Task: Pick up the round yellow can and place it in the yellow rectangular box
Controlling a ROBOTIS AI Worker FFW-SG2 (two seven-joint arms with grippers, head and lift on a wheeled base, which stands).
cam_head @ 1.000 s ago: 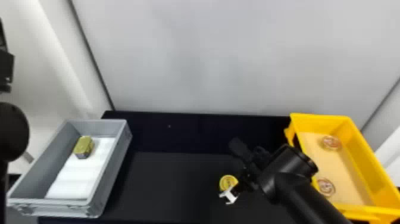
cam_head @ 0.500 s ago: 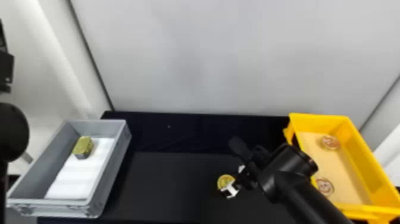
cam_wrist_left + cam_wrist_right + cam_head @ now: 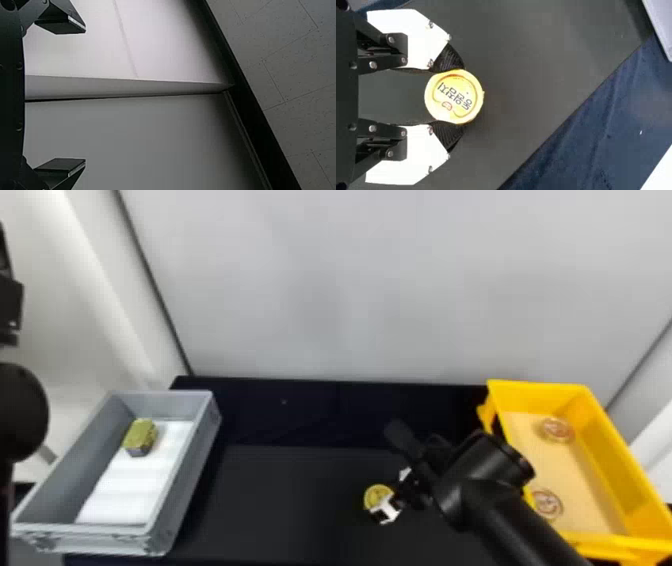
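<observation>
- My right gripper (image 3: 390, 494) pinches the round yellow can (image 3: 375, 494).
- It's between the grey box (image 3: 192, 485) and yellow rectangular box (image 3: 620, 450).
- My left gripper (image 3: 85, 96) is spread.

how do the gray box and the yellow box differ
The gray box is on the left, the yellow box on the right. The gray box holds one blocky gold-topped item on a white lining; the yellow box holds two round items on a tan bottom. Both are rectangular and open-topped.
</observation>
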